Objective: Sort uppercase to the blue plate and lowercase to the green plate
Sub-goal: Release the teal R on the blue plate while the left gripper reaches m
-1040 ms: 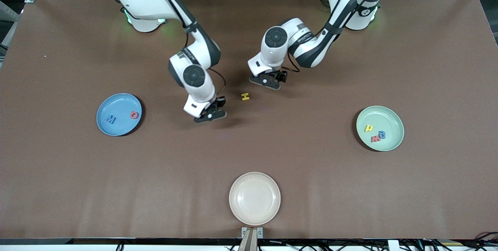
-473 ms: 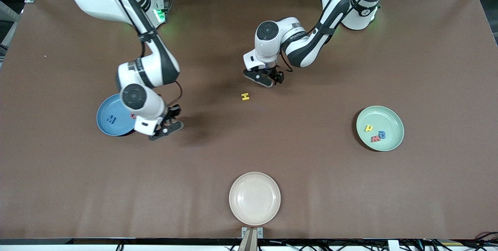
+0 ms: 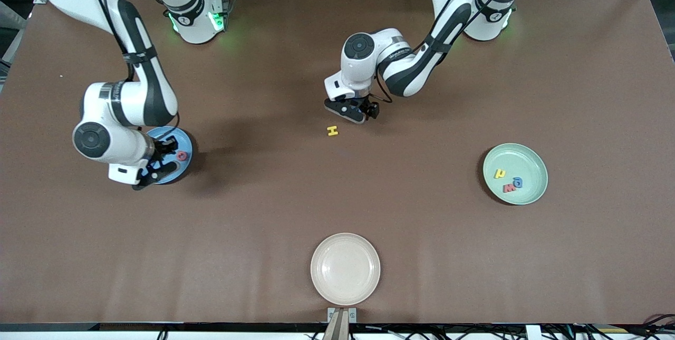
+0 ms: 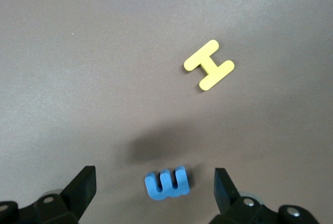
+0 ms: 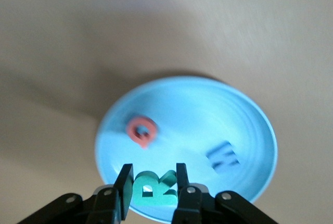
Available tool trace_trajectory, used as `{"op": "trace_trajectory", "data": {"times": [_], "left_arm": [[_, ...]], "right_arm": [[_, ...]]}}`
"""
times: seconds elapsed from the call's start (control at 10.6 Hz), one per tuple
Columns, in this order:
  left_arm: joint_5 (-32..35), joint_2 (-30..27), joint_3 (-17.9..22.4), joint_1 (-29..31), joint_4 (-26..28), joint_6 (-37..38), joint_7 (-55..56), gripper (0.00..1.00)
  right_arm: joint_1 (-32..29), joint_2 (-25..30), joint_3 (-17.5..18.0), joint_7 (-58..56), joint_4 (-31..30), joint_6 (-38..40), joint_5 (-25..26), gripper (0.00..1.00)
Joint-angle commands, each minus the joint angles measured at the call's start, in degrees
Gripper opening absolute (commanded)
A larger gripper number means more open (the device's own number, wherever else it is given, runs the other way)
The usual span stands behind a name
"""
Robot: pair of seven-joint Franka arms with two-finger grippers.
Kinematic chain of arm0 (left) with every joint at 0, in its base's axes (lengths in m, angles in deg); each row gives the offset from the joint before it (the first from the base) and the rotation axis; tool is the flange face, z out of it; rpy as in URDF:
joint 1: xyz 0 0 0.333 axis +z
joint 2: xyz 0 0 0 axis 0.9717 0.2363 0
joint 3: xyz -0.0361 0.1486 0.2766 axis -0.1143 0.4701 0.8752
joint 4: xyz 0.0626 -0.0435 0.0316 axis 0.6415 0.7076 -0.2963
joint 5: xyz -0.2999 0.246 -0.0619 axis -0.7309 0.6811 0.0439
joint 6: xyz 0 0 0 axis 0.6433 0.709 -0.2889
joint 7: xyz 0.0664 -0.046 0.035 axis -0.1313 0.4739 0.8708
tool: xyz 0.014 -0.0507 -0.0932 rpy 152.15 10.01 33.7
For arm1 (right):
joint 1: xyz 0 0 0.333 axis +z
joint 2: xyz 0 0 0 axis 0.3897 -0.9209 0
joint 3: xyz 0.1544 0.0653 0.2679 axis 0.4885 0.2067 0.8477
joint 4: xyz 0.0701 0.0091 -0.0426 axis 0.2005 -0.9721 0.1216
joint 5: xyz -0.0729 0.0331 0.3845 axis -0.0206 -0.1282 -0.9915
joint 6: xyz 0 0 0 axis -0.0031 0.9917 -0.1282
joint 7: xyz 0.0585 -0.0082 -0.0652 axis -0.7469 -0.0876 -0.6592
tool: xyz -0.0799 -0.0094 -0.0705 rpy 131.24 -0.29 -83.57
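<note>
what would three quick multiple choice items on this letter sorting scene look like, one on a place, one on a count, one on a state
1. Where does the yellow H lie?
A. on the bare table
B. on the cream plate
C. on the green plate

2. How many letters lie on the green plate?
A. one
B. three
C. five

3. What is the right gripper doing?
A. hanging open and empty
B. shut on the teal-green R over the blue plate
C. shut on the red Q

Key:
1 A: the H sits on the brown table, near the open left gripper and the blue m-like letter.
2 B: a yellow, a blue and a red letter show on it.
3 B: the right wrist view shows the teal-green R between the fingers, above the blue plate, where the red Q and blue W already lie.
</note>
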Motion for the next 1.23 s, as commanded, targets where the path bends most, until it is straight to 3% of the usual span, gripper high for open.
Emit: {"op": "trace_trajectory", "data": {"times": [0.0, 0.09, 0.28, 0.66, 0.85, 1.13], "left_arm": [[-0.3, 1.8, -0.4, 0.2, -1.1, -0.2, 2.9, 1.00], [-0.3, 2.4, -0.4, 0.2, -1.2, -0.2, 3.5, 1.00], [-0.3, 2.5, -0.5, 0.2, -1.2, -0.2, 5.6, 1.00], [-0.1, 2.8, -0.5, 0.1, -1.2, -0.3, 6.9, 1.00], [-0.1, 3.5, -0.5, -0.6, -1.8, -0.5, 7.0, 0.98], [-0.2, 3.5, -0.5, -0.7, -1.6, -0.5, 7.2, 0.94]], "right_arm": [[-1.1, 2.9, -2.1, -5.9, -10.0, -9.2, -2.9, 0.34], [-1.1, 2.5, -2.2, -6.2, -11.4, -11.5, -3.2, 0.38], [-0.8, 2.4, -2.1, -5.5, -11.5, -9.9, -6.6, 0.62], [0.5, 2.9, -0.6, -1.4, -8.8, -6.2, -7.4, 0.61], [1.1, 3.7, 4.1, 8.7, -4.8, -0.4, -7.4, 0.61], [1.9, 4.9, 14.1, 29.8, -4.2, -0.9, -7.4, 0.57]]}}
